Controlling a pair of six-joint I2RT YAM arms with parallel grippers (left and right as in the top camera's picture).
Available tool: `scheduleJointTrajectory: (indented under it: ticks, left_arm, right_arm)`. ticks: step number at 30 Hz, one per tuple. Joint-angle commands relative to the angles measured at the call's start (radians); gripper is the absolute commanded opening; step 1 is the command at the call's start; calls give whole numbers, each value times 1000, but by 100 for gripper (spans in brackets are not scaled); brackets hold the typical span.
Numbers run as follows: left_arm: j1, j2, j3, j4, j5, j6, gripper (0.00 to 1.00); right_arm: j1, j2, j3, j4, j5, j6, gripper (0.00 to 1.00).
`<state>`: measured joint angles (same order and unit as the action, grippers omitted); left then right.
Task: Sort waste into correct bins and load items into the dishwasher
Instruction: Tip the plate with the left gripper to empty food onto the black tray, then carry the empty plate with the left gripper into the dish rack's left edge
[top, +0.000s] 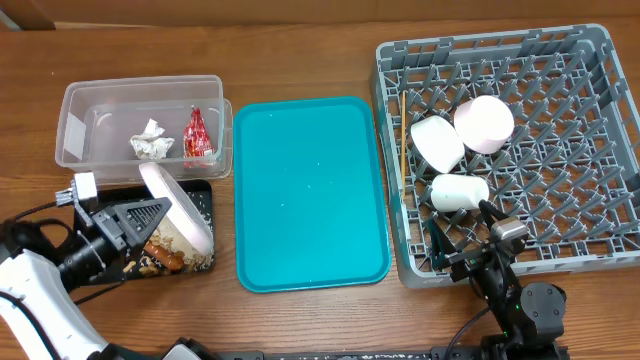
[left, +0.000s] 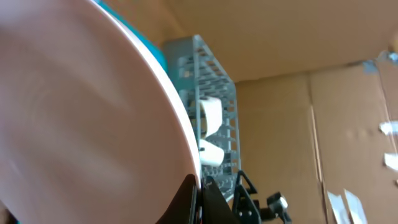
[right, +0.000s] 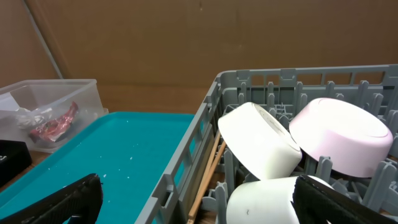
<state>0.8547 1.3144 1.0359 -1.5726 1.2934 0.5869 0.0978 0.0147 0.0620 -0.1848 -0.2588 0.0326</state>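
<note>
Wood table (top: 300, 50), L gripper (top: 166, 212) pinching tilted plate (top: 190, 226) over black tray (top: 206, 186)

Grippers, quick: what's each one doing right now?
Left gripper: closed on the white plate, tilted over the black tray.
Right gripper: open, holding nothing, by the dish rack.

In the left wrist view the white plate (left: 81, 124) is a blurred mass, cut off by the left and bottom edges. From overhead it covers only part of the black tray (top: 203, 192), leaving food scraps in view. The right wrist view cuts the white cup (right: 261, 202) off at its bottom edge.
</note>
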Motion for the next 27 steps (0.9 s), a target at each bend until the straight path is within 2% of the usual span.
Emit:
scheduleJointTrajectory:
  ticks: [1, 11, 16, 20, 22, 24, 27]
  left_arm:
    - [30, -17, -1, -59, 95, 307, 4]
    - [105, -17, 0, -86, 91, 304, 4]
    - [62, -17, 59, -100, 141, 268, 4]
    - [-46, -17, 190, -100, 166, 186, 4]
    - [-117, -17, 263, -65, 175, 122, 4]
    - [-193, -17, 328, 50, 174, -28, 4]
    - [-320, -17, 374, 368, 159, -341, 4]
  right_arm:
    - [-8, -12, -5, 5, -5, -3, 100]
    - [-8, -12, -5, 5, -5, -3, 100]
    - [-8, -12, -5, 5, -5, -3, 100]
    - [-8, -12, -5, 5, -5, -3, 100]
    - [-8, -12, -5, 5, -5, -3, 100]
    - [-8, -12, -5, 5, -5, -3, 100]
    - [-8, -12, -5, 5, -5, -3, 100]
